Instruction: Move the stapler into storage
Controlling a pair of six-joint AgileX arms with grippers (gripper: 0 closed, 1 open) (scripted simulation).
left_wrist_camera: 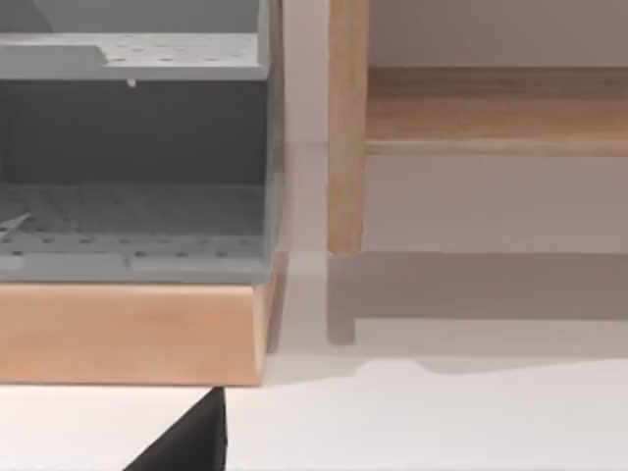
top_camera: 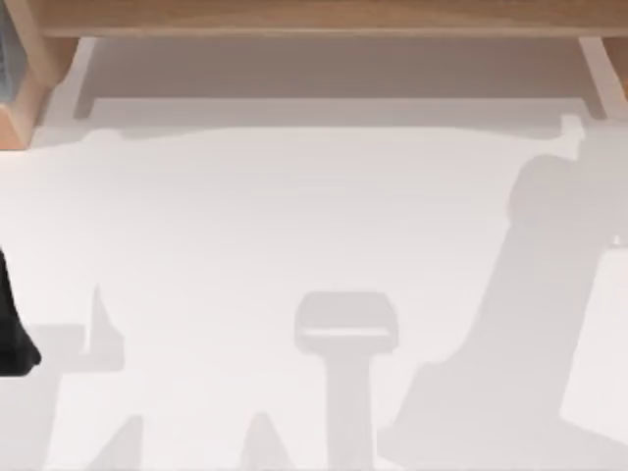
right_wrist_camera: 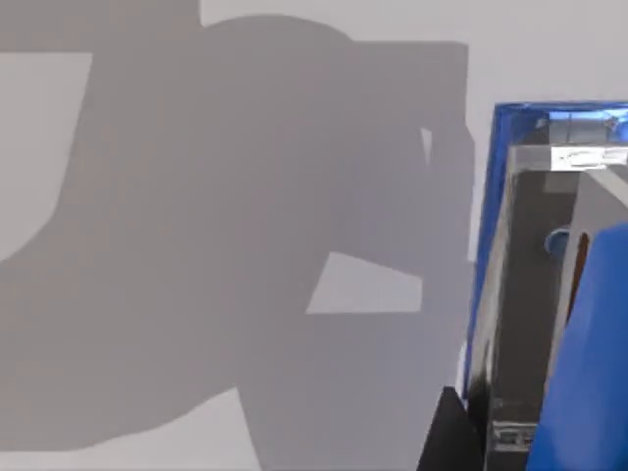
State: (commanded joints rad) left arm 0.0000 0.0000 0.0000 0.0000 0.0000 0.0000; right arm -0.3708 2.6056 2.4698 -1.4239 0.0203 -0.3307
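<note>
Stapler close up at the right wrist, storage waiting at the far left of the counter

From above, the white counter (top_camera: 294, 216) carries mostly arm shadows; a wooden shelf frame (top_camera: 314, 18) runs along twelve o'clock, and the left arm (top_camera: 12, 329) sits dark at about nine o'clock. The left wrist view looks into a grey drawer unit (left_wrist_camera: 132, 147) on a wooden base (left_wrist_camera: 128, 334); its perforated compartments look empty, and a black tip of the left pincer (left_wrist_camera: 191, 442) pokes in, spread or pressed together I cannot tell. In the right wrist view the stapler (right_wrist_camera: 549, 285), blue with a metal channel, lies right beside a dark tip of the right pincer (right_wrist_camera: 446, 437); whether it is pinched I cannot tell. I'd say confirm a square, centred hold before carrying it toward the drawers.
</note>
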